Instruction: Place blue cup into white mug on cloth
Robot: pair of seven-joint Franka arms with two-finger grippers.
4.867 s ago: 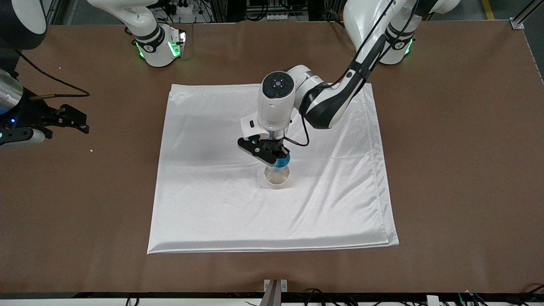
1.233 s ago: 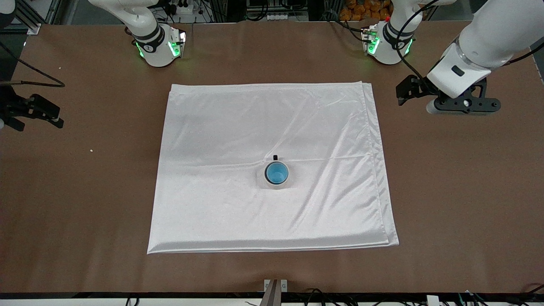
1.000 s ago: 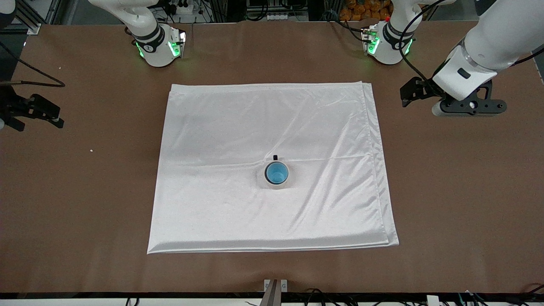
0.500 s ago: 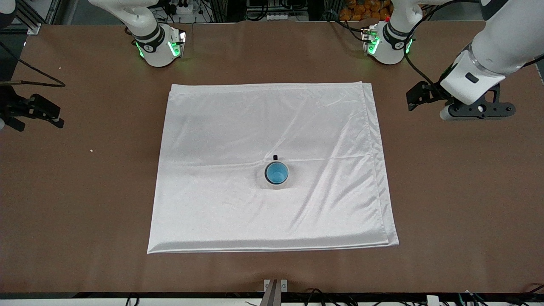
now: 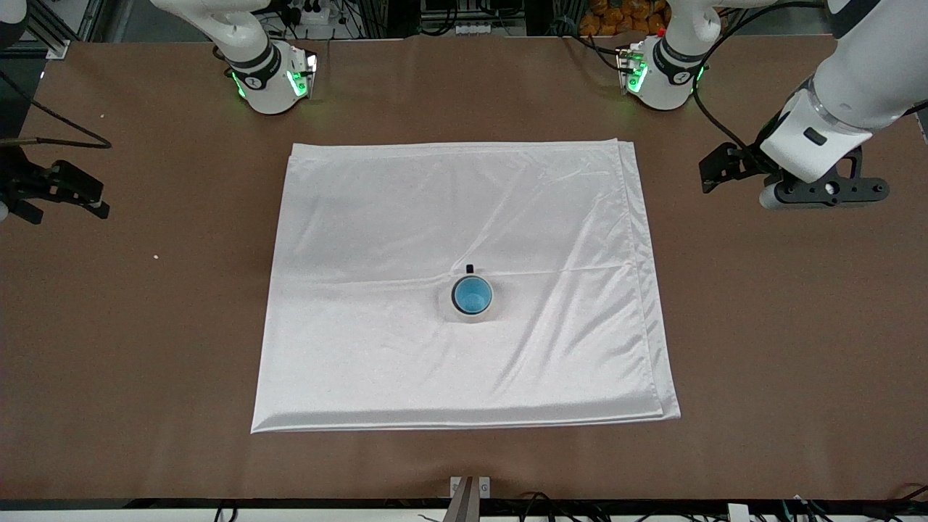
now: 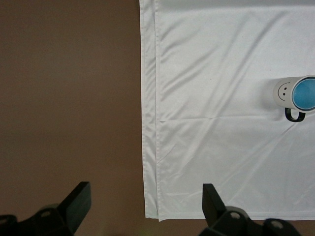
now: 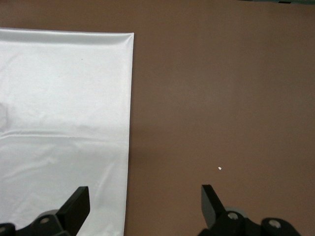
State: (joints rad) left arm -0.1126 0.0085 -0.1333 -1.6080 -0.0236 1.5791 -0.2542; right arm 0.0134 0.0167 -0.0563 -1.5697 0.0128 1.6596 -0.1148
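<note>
Already the blue cup (image 5: 472, 294) sits inside the white mug (image 5: 471, 313) at mid-frame on the cloth (image 5: 362, 290), so both wide-open hands, left hand (image 5: 790, 181) upper right, right hand (image 5: 54, 190) upper left, seemingly need only park.

Both arms wear glossy white shells with black joint bands. Green lights glow at each base, and black cables trail from them. The left tool (image 5: 732, 177) and the right tool (image 5: 69, 192) are matt black, with blunt, wedge-shaped fingers (image 6: 78, 199).
</note>
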